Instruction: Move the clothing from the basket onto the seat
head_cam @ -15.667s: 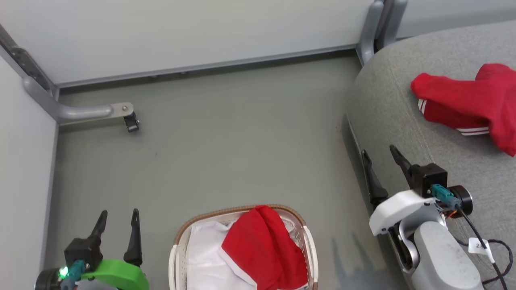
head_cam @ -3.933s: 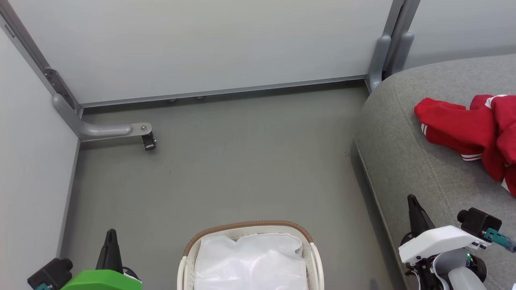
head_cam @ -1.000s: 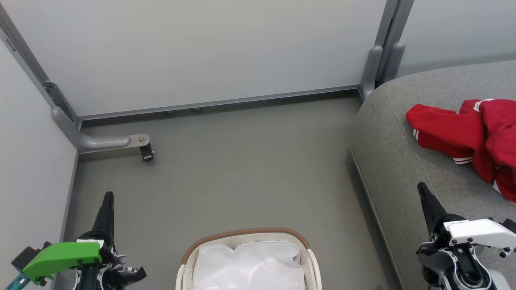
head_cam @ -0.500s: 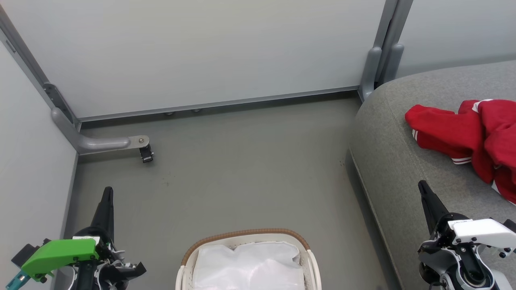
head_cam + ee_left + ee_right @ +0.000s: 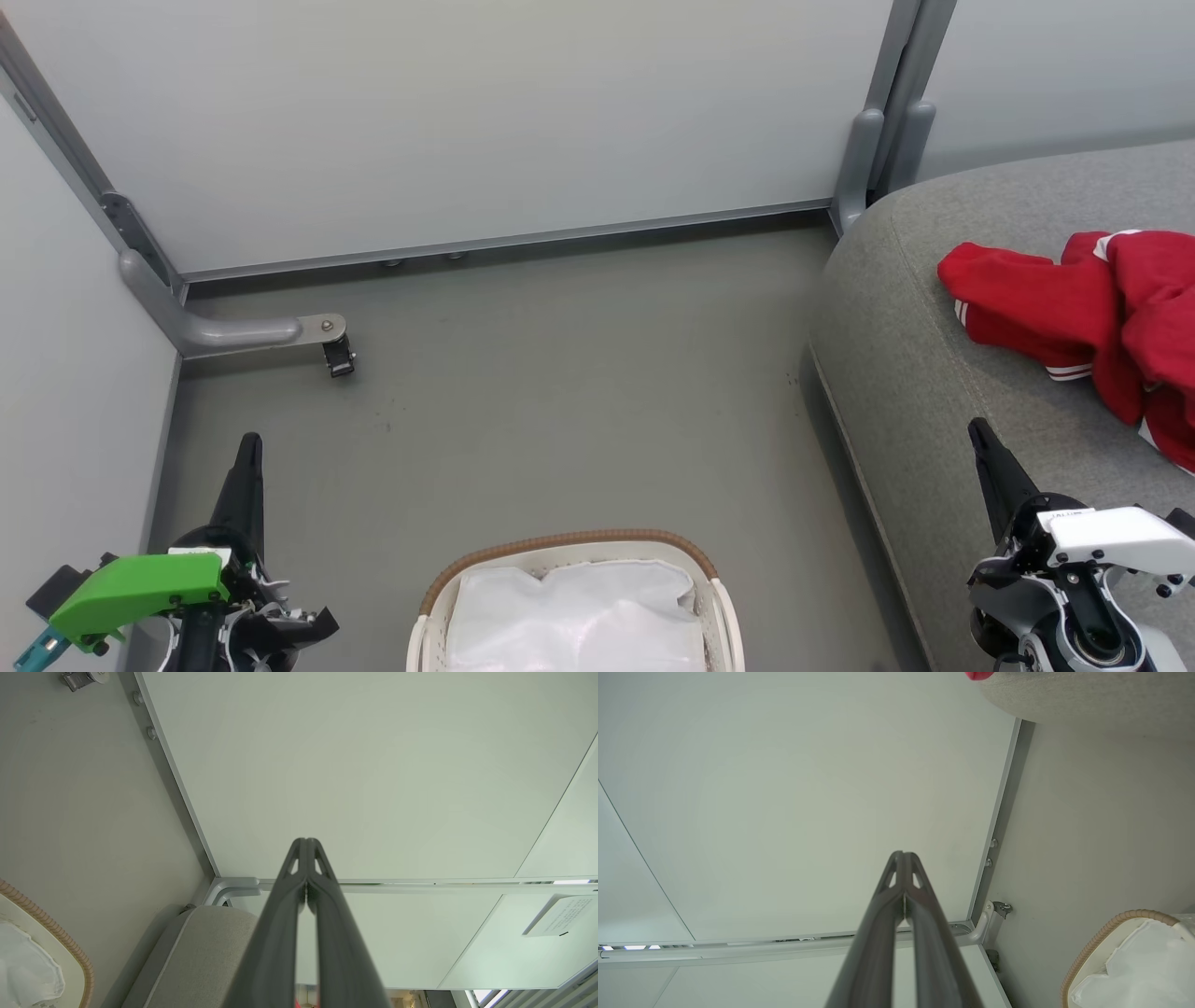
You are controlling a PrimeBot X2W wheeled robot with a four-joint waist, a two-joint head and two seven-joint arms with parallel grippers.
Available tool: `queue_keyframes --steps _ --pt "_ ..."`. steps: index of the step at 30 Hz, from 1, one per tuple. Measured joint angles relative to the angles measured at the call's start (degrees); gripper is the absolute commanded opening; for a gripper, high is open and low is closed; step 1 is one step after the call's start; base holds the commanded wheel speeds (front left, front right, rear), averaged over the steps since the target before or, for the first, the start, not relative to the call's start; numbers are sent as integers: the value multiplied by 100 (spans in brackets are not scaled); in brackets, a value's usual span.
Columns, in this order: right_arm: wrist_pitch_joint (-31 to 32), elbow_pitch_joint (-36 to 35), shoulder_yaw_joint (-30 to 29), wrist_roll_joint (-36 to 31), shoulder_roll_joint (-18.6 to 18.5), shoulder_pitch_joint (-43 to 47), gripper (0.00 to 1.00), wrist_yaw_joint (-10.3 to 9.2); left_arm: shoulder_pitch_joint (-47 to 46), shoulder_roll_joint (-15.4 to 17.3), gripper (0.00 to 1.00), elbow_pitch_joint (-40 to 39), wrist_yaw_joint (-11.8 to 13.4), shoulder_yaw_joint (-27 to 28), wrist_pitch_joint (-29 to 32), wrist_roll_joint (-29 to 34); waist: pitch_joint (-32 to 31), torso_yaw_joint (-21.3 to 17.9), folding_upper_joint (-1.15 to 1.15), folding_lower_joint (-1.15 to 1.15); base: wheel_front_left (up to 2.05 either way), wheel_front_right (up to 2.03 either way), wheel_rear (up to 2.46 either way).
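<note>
Red clothing (image 5: 1092, 317) with white stripes lies bunched on the grey seat (image 5: 934, 373) at the right; a red scrap of clothing (image 5: 979, 675) peeks in at the top of the right wrist view. The basket (image 5: 571, 549) stands at the bottom centre, holding just its white liner (image 5: 574, 616); the basket (image 5: 1106, 933) and its liner also show in the right wrist view. My left gripper (image 5: 248, 448) is at the lower left, shut and empty, tips touching (image 5: 306, 842). My right gripper (image 5: 977, 431) hovers over the seat's front edge, shut and empty (image 5: 903, 855).
Pale partition walls (image 5: 467, 121) close off the back and left. A grey bracket with a small black caster (image 5: 336, 357) juts onto the floor at the left. Grey floor (image 5: 560, 392) lies open between basket, wall and seat.
Since 15.7 s ago the red garment has left the basket and joined the pile on the seat. Both grippers have closed. Nothing visibly moves in the last half second.
</note>
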Motion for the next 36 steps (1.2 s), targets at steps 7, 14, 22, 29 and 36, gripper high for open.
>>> queue_keyframes --steps 7,14,22,29,36 --pt "0 0 0 0 0 0 0 0 0 0 0 0 0 0 0 0 0 0 0 0 0 0 0" --pt "0 0 0 0 0 0 0 0 0 0 0 0 0 0 0 0 0 0 0 0 0 0 0" --pt "0 0 0 0 0 0 0 0 0 0 0 0 0 0 -1 0 0 0 0 0 0 0 0" --pt "0 0 0 0 0 0 0 0 0 0 0 0 0 0 0 0 0 0 0 0 0 0 0" --pt "0 0 0 0 0 0 0 0 0 0 0 0 0 0 0 0 0 0 0 0 0 0 0"
